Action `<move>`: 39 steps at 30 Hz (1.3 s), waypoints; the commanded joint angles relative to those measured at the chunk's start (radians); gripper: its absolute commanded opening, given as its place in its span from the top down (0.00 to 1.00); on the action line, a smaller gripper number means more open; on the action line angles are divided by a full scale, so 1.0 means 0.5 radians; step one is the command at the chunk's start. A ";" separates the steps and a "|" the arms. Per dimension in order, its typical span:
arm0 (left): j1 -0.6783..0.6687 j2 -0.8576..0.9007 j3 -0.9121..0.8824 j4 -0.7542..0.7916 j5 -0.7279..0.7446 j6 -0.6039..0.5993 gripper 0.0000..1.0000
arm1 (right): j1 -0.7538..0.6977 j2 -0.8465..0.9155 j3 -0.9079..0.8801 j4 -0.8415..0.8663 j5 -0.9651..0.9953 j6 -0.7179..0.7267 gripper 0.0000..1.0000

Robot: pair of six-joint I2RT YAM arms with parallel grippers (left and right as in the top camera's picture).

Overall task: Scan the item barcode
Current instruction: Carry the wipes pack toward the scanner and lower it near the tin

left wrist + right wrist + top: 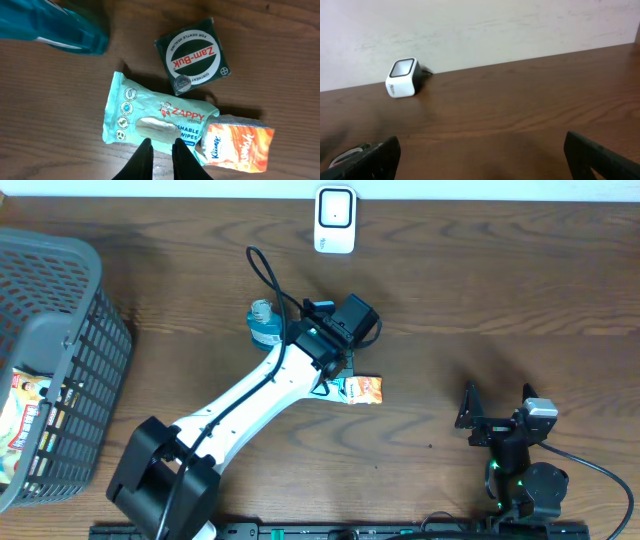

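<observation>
Overhead: the left hand (338, 378) hangs low over a cluster of goods in the middle of the brown wooden tabletop (480, 300). A blue translucent bottle (264, 323) lies just beside its wrist, and an orange-and-white tissue pack (362, 389) pokes out at its fingertips. The white boxy barcode scanner (334, 220) sits well beyond this hand, at the far edge. The right hand (497, 412) is well apart from it, near the front edge. A grey plastic mesh basket (60, 330) stands well apart on the left hand's outer side.

Left wrist: the 2 black fingers (145, 157) stand almost together, tips at the near edge of a mint-green soft pack of Zappy wipes (150, 117). They do not pinch it. Beyond the pack lies a dark green square Zam-Buk box (195, 55).

Right wrist: the fingers are spread wide with nothing between them, and the scanner is far ahead.
</observation>
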 commanded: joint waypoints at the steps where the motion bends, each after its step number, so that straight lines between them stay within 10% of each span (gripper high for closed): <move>1: 0.007 0.091 0.005 -0.006 -0.041 -0.004 0.85 | 0.018 -0.011 -0.002 -0.008 0.008 -0.023 0.01; 39: 0.001 0.546 -0.001 0.103 0.420 0.252 0.93 | 0.018 -0.011 -0.002 -0.008 0.008 -0.023 0.01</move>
